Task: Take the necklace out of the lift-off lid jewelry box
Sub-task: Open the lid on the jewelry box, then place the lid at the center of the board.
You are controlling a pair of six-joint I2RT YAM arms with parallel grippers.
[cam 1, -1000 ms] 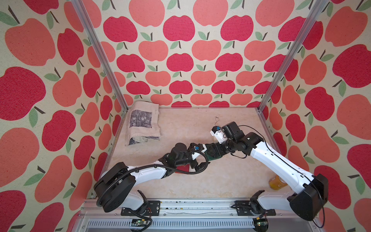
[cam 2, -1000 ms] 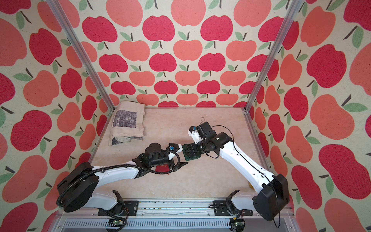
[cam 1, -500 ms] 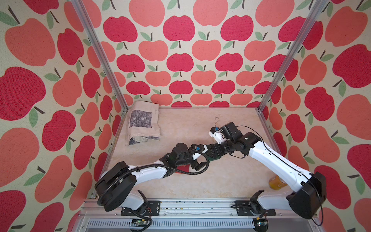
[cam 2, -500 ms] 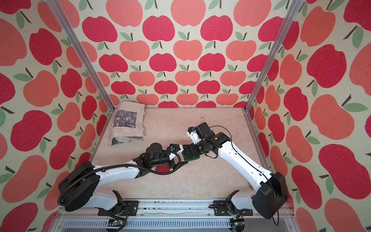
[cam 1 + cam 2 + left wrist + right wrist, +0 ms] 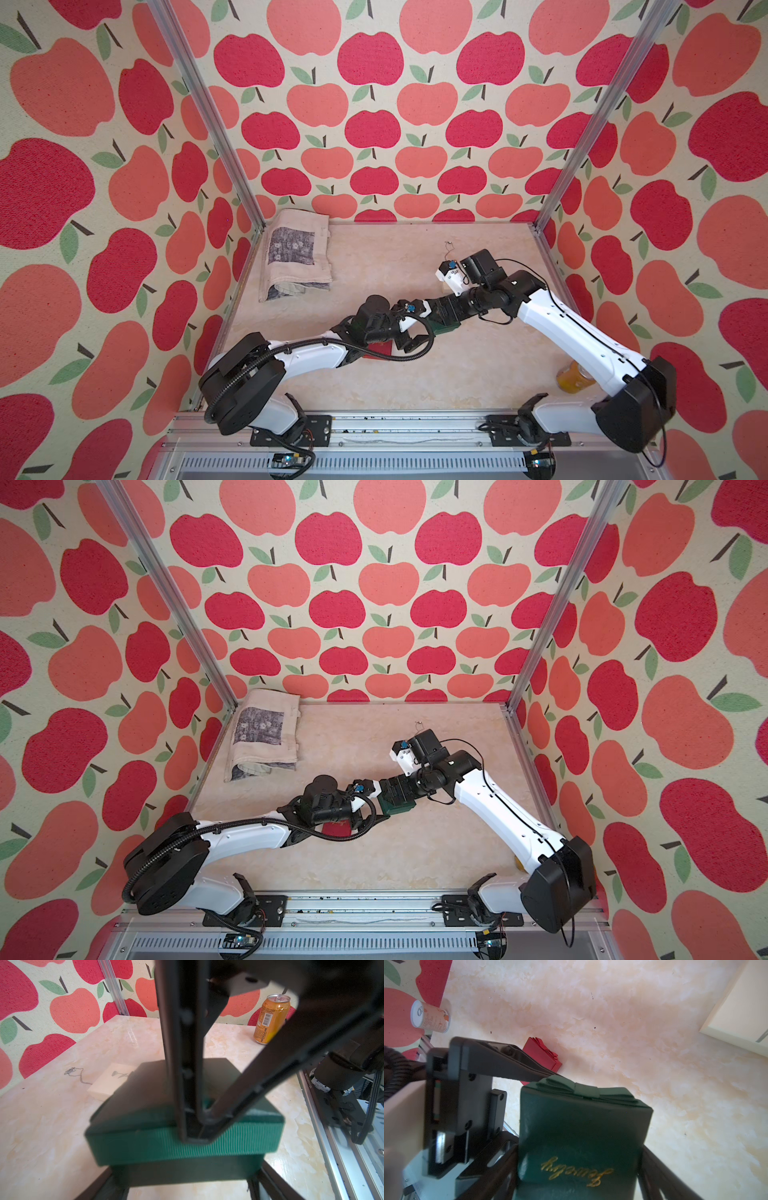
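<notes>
Left hand [image 5: 413, 338] had narrowed around dark green cardboard jewelry box [image 5: 581, 1126], contact unclear; right hand [image 5: 446, 316] pinched it. Thin silver necklace [image 5: 76, 1074] lay on counter [image 5: 457, 374], but removal wasn't done yet: the green box still had its lid on.

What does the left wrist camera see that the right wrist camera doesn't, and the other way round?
Only the left wrist view shows the necklace lying out on the table, and an orange can.

Only the right wrist view shows a red box with a bow, a pale can near the wall, and the gold writing saying "Jewelry" on the lid.

Both show the green jewelry box, the marbled table, and what looks like the same cream pad.
</notes>
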